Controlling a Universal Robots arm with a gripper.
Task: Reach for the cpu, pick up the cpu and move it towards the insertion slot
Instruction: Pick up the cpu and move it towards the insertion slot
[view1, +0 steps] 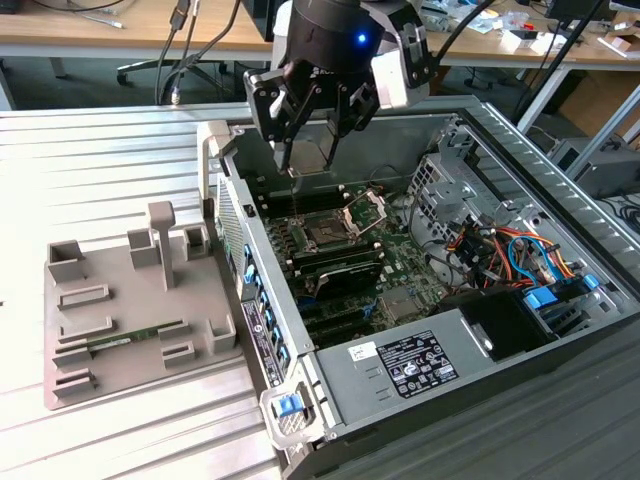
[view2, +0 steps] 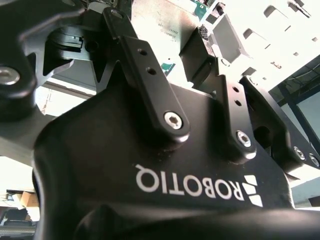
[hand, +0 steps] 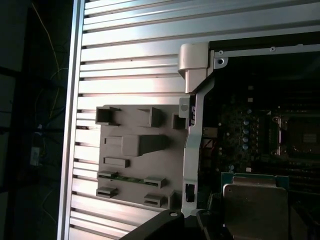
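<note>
My gripper (view1: 308, 160) hangs over the back part of the open computer case, shut on the cpu (view1: 312, 150). The cpu is a flat silvery square held level by its edges between the two black fingers (view2: 150, 75). In the first wrist view the cpu (hand: 255, 210) shows its pale metal face and a thin green rim. In the second wrist view the cpu (view2: 167, 25) sits between the finger links. The insertion slot (view1: 325, 235) is a dark square socket on the motherboard, below the gripper and toward the front. Its silver bracket (view1: 366, 212) is flipped open. The insertion slot (hand: 300, 135) also appears in the first wrist view.
A grey holder block (view1: 130, 320) with a green memory stick (view1: 125, 340) lies on the slatted metal table at the exterior view's left. The case wall (view1: 250, 290) runs between the block and the motherboard. A drive cage and coloured cables (view1: 500, 250) crowd the case's right side.
</note>
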